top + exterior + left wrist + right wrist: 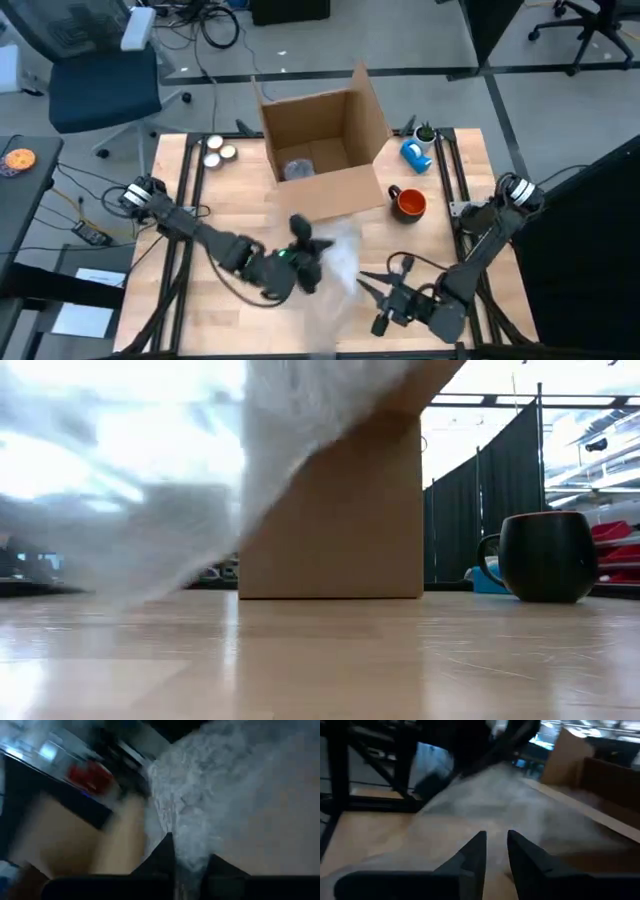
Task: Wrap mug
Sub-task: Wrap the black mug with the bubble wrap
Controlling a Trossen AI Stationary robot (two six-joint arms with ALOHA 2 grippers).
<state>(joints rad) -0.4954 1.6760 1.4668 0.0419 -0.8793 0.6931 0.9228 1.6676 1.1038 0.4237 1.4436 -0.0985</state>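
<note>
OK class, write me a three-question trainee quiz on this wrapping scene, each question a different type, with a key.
1. True or false: the mug already sits inside the cardboard box.
2. Which gripper pinches the wrapping sheet? A) left B) right
3. Fill in: the mug's inside is ____.

Key:
1. False; it stands on the table beside the box.
2. A; the left gripper holds it, while the right gripper is empty nearby.
3. Orange.

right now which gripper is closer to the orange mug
The right gripper, though not by much. It sits nearer the front edge than the mug, open above the table. The left gripper is off to the mug's left, shut on the wrapping sheet.
</note>
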